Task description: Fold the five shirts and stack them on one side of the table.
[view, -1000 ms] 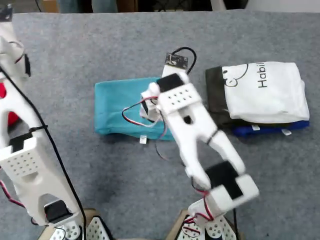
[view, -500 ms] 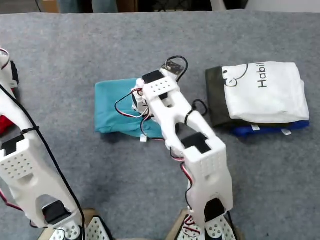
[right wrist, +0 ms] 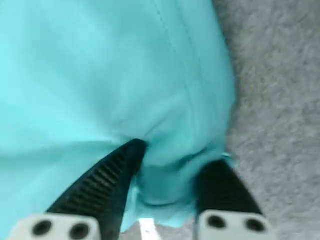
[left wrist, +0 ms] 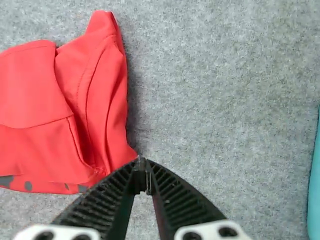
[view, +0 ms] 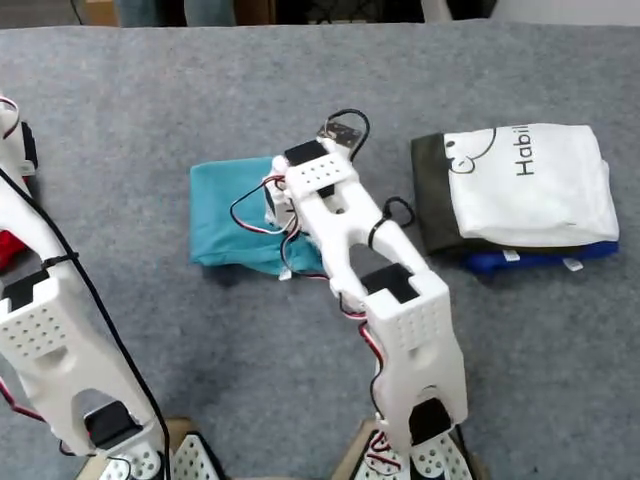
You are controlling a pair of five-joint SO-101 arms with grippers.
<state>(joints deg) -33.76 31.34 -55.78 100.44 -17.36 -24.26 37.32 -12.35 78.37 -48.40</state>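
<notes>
A folded teal shirt (view: 228,215) lies mid-table. My right gripper (view: 285,225) is down on its near right edge. In the right wrist view the right gripper (right wrist: 175,162) is open, its fingers (right wrist: 112,175) pressed into the teal shirt (right wrist: 100,75) with a bunched fold between them. A crumpled red shirt (left wrist: 55,110) lies at the table's left edge (view: 6,250). My left gripper (left wrist: 145,176) is shut, its tips just beside the red shirt's corner. At the right, a white shirt (view: 530,180) tops a dark one (view: 428,200) and a blue one (view: 530,261).
Grey carpet-like table top (view: 150,100) lies bare at the back and between the teal shirt and the left arm (view: 45,330). The right arm's body (view: 400,310) stretches from the front edge over the middle. A strip of teal (left wrist: 315,200) shows in the left wrist view.
The right arm folded in and its gripper dropped onto the teal shirt's near right edge, nudging that edge slightly. The left arm shifted a little a second ago.
</notes>
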